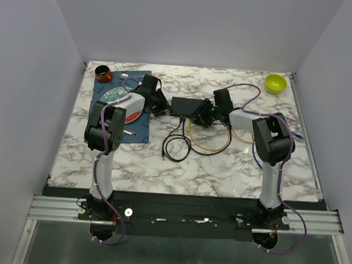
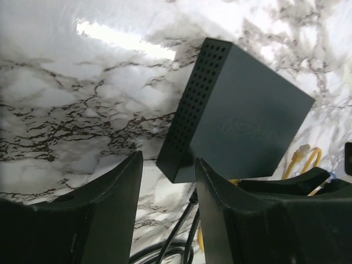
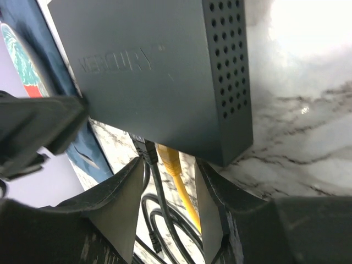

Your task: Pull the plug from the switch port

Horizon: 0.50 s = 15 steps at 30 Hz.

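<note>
Three cables, two black (image 1: 176,145) and one yellow (image 1: 208,147), coil on the surface (image 1: 221,171) nearest you. They run to three plugs in the near edge of the one switch (image 3: 148,71), mid-surface.

Right gripper (image 3: 169,170): fingers apart, straddling the plugs. Close on one only; the yellow plug (image 3: 168,159) looks best centred. Pull straight back.

Left gripper (image 2: 169,162): fingers apart at the switch's left corner. Brace there.

One green bowl (image 1: 275,83), far right.

White grey-veined marble table (image 1: 221,168) between plain pale walls (image 1: 194,25), aluminium rail (image 1: 52,207) along its near edge.
</note>
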{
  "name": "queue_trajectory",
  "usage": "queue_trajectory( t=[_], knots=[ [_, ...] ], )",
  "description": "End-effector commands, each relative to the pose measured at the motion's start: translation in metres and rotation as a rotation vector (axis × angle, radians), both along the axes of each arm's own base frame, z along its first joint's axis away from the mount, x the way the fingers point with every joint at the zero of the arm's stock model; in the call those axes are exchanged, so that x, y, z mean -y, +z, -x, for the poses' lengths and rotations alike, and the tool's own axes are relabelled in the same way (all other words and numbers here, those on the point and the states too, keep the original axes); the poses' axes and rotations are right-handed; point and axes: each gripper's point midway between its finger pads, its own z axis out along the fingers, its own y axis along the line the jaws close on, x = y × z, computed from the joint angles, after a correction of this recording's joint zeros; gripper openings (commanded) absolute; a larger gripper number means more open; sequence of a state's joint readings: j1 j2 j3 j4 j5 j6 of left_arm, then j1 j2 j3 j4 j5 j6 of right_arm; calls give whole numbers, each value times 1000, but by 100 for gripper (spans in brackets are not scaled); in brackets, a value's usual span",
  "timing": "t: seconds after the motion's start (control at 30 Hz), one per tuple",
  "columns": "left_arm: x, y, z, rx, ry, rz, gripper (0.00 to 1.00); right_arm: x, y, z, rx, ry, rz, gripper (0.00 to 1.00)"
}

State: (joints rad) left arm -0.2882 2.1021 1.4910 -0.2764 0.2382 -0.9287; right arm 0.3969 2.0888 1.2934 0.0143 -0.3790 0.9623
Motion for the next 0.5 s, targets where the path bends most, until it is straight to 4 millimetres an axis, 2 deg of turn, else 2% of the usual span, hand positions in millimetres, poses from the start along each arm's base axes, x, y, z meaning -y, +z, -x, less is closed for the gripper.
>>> queue_trajectory(
  t=[0.0,0.27,0.4,0.47],
  knots=[
    [5,-15,16,-49,-11,30,52,-6,-7,-11,7,-13,5,51],
    [15,-18,35,-56,-21,73,48,-7,-4,-17,23,-11,5,51],
    [13,-20,44,-61,-13,70,48,-8,-3,-18,30,-1,11,51],
    [12,-15,45,-45,-10,71,47,-7,-2,-16,31,2,16,51]
  ],
)
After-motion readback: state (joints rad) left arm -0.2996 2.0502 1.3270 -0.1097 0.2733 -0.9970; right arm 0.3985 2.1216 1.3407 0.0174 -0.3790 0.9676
